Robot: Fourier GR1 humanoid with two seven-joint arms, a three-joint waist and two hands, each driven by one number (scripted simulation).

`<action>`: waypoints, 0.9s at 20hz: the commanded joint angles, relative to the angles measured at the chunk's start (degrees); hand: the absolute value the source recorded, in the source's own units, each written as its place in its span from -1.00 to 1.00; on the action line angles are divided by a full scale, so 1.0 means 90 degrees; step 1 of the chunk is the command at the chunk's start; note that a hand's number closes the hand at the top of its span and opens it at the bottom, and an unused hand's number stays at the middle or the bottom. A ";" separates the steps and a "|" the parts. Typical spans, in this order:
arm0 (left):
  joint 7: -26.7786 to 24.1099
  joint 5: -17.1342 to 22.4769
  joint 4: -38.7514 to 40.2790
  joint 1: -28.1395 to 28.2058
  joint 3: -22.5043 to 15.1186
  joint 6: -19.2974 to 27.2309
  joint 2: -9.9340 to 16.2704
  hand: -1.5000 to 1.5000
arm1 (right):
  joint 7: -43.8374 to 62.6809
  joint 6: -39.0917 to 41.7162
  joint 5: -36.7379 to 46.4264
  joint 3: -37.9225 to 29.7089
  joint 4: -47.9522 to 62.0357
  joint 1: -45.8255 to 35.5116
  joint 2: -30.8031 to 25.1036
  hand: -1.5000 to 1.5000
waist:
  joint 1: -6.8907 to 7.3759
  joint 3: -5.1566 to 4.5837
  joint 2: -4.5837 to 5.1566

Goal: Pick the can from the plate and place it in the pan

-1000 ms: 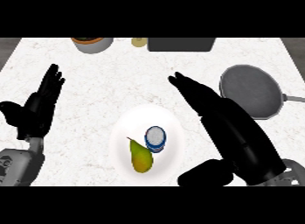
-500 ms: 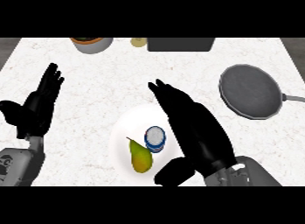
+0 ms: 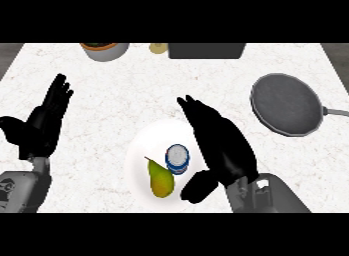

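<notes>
Right hand point(image 3: 220, 145): fingers straight and held together, nothing held; the thumb lies just beside the can.
Left hand point(image 3: 40, 125): open, resting well to the left.
Can point(image 3: 178, 158): one, upright on the plate point(image 3: 144, 145), touching or nearly touching the pear point(image 3: 160, 177).
Pan point(image 3: 286, 104): one, up and right of the right hand, on the bench point(image 3: 206, 75).
Risk: on closing, the can may be tipped by the thumb, or the pear nudged off the plate.
Count: one pear, one plate.

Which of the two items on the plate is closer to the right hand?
The can: it lies right beside the right hand, while the pear lies further left.
</notes>
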 commanded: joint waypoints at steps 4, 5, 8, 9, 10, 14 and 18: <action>-0.0047 -0.0082 -0.0268 0.0332 0.0255 -0.0304 0.0035 0.00 | -0.0922 0.0269 0.0079 -0.0175 0.0760 0.0355 0.0163 -1.00 | 0.0024 0.0001 0.0000; 0.0500 -0.0023 -0.0112 -0.0264 0.0395 -0.0174 0.0033 0.00 | -0.0919 0.0320 0.0143 -0.0067 0.0810 0.0400 0.0230 -1.00 | 0.0002 0.0001 0.0002; 0.0135 -0.0256 -0.0256 0.0091 0.0203 -0.0161 -0.0256 0.00 | -0.1120 0.0225 0.0560 0.0197 0.1150 0.0531 0.0437 -1.00 | 0.0009 0.0001 -0.0001; 0.0221 -0.0377 -0.0190 0.0064 0.0162 -0.0103 -0.0367 0.00 | -0.1278 0.0552 0.0344 -0.0315 0.1246 0.0283 0.0373 -1.00 | 0.0004 0.0001 0.0001; 0.0078 -0.0361 0.0083 -0.0190 0.0391 -0.0310 -0.0131 0.00 | -0.0966 0.0670 0.0408 -0.0153 0.1206 0.0190 0.0632 -1.00 | -0.0003 0.0000 0.0002; 0.0151 -0.0350 -0.0347 0.0232 0.0497 -0.0432 -0.0256 0.00 | -0.0895 0.0885 0.0612 -0.0163 0.1022 0.0383 0.0647 -1.00 | 0.0000 0.0000 -0.0004; 0.0467 -0.0578 -0.0434 -0.0057 0.0301 -0.0088 -0.0473 0.00 | -0.0663 0.0816 0.0899 0.0164 0.1744 -0.0065 0.0651 -1.00 | 0.0010 0.0001 -0.0002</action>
